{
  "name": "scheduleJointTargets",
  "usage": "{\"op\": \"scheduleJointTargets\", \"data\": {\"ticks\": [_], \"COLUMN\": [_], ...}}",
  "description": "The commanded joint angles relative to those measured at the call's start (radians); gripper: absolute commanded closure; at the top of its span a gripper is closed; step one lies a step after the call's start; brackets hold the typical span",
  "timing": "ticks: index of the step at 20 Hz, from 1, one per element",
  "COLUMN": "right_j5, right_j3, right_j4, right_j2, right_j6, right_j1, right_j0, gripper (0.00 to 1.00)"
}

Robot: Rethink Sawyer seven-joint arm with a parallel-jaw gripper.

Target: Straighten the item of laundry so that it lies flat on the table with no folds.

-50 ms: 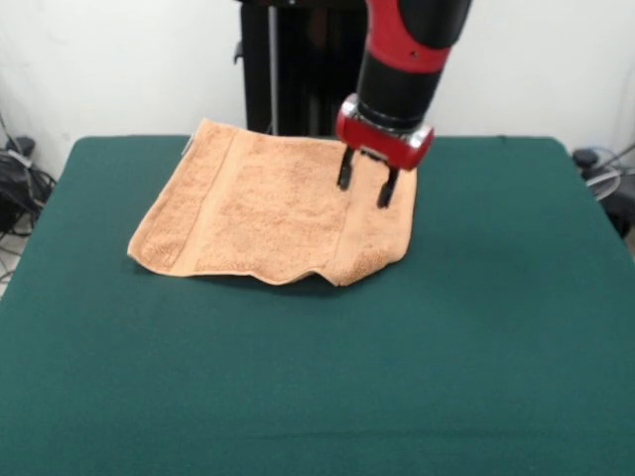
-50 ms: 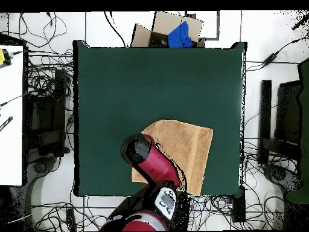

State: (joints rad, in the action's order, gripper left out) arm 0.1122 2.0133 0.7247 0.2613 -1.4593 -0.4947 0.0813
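The item of laundry (image 1: 268, 208) is a light orange-tan towel spread on the far half of the green table (image 1: 317, 387). Its near edge is wavy, and the near right corner is curled up with a shadow beneath. A flat woven band runs down each side. My gripper (image 1: 364, 192) hangs just above the towel's right band, open, with nothing between its black fingers. From overhead the towel (image 2: 188, 148) lies by the table's (image 2: 151, 84) bottom edge, and my arm covers its lower left part and hides the gripper.
A cardboard box with a blue item (image 2: 172, 31) stands on the floor beyond the table's top edge in the overhead view. Cables lie all around the table. A white bench (image 2: 11, 115) stands at the left, and black stands (image 2: 283, 127) at the right.
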Motion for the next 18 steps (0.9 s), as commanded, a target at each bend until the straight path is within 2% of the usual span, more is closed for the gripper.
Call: {"op": "scheduleJointTargets", "data": {"ticks": [1,4,8,18], "right_j5": [-0.213,-0.303,-0.351,-0.409], "right_j3": [0.116,0.124,0.123,0.102], "right_j4": [-0.017,-0.057,-0.052,-0.106], "right_j2": [-0.282,-0.338,-0.362,-0.397], "right_j6": [-0.415,-0.487,-0.544,-0.67], "right_j1": [0.039,0.064,0.083,0.123], "right_j0": [-0.087,-0.127,-0.13,-0.139], "gripper": [0.0,0.0,0.0,0.0]}}
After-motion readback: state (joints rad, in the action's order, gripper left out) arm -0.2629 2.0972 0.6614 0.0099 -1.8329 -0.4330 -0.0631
